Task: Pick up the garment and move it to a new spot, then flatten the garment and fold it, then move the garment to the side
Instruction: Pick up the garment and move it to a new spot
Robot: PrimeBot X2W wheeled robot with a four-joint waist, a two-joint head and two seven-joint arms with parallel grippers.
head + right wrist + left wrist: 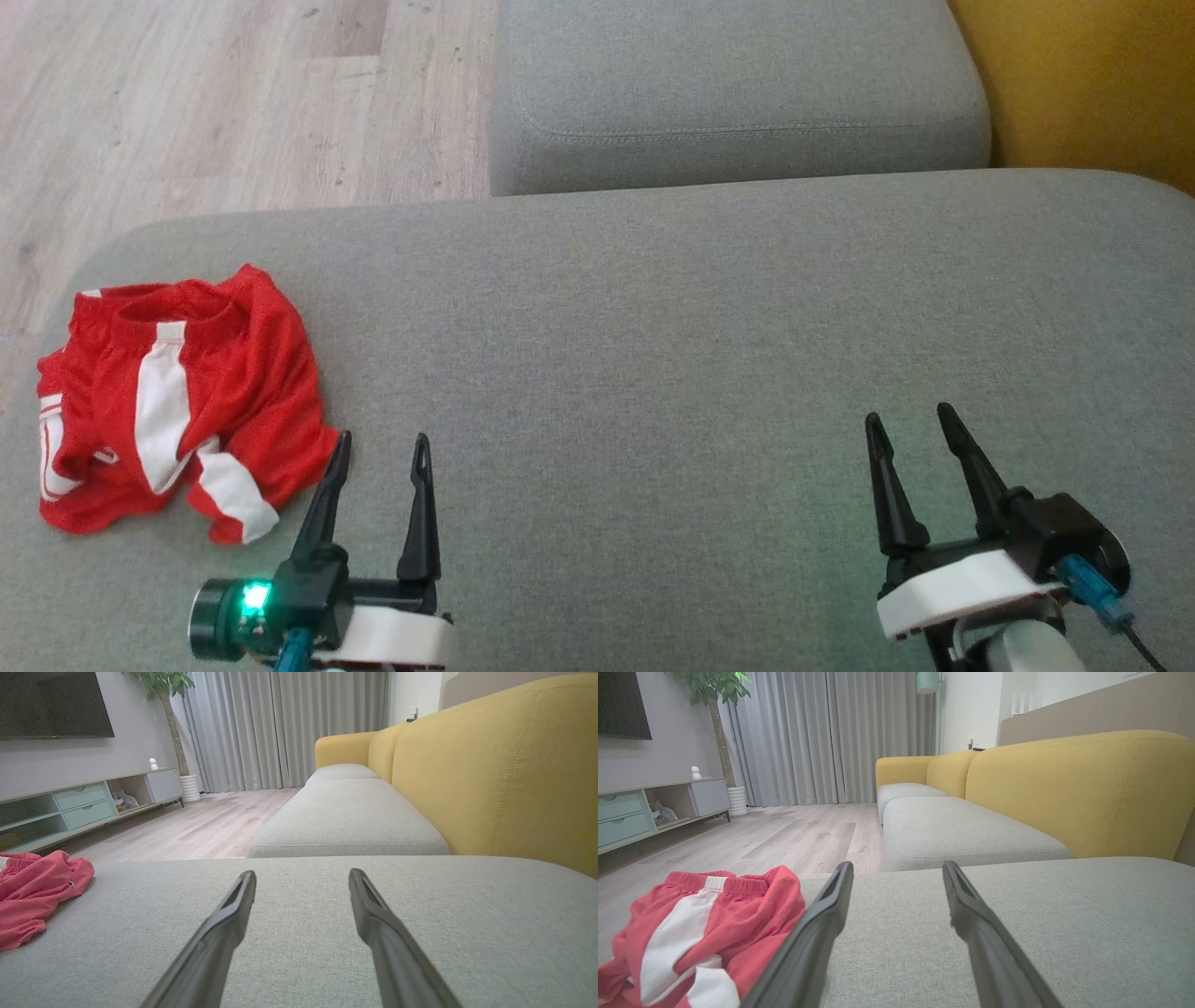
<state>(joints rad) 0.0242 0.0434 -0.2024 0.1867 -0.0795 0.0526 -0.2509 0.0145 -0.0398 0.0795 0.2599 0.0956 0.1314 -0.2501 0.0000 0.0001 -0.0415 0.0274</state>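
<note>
- The garment (177,401) — red shorts with white stripes — lies crumpled at the left end of the grey sofa seat (653,373), waistband on the far side.
- My left tool (383,446) stands open and empty just right of the heap's edge — clearly the nearer one.
- My right tool (910,415), also open and empty, is well apart to the right.
- I judge the pick needs a short leftward reach.

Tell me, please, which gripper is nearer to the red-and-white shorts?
Left. The left gripper is just right of the red-and-white shorts, one finger by their edge; the right gripper is far across the grey cushion.
</note>
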